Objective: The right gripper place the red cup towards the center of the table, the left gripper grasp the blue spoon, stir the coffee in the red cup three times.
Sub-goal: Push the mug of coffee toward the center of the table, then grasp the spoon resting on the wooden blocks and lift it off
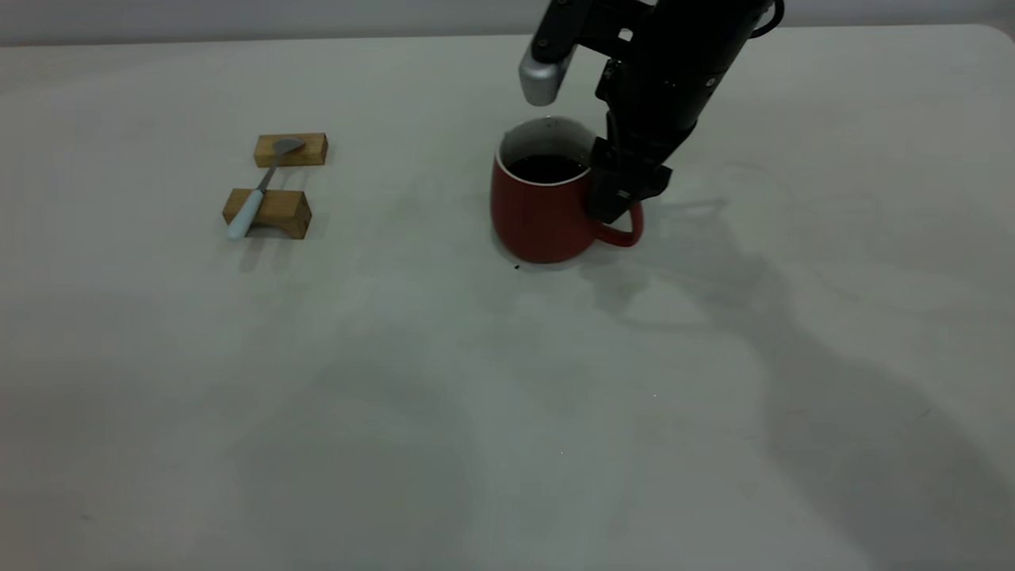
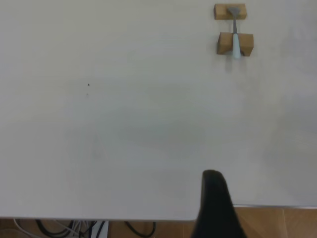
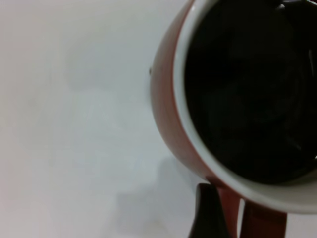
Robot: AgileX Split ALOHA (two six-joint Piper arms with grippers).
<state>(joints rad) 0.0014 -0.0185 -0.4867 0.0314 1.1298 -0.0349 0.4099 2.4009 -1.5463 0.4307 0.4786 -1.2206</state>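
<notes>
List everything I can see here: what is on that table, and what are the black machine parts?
red cup: one, dark red with a white inside, near the table's middle.
coffee: one pool, nearly black, inside the cup.
blue spoon: one, pale blue handle, grey bowl, bridging two blocks at the left.
wooden blocks: two, tan, under the spoon.
table: one, off-white.
cables: several, dark and white, below the table edge in the left wrist view.
right tool: one, black, at the cup's handle.
left tool: one, black, far from the spoon.
</notes>
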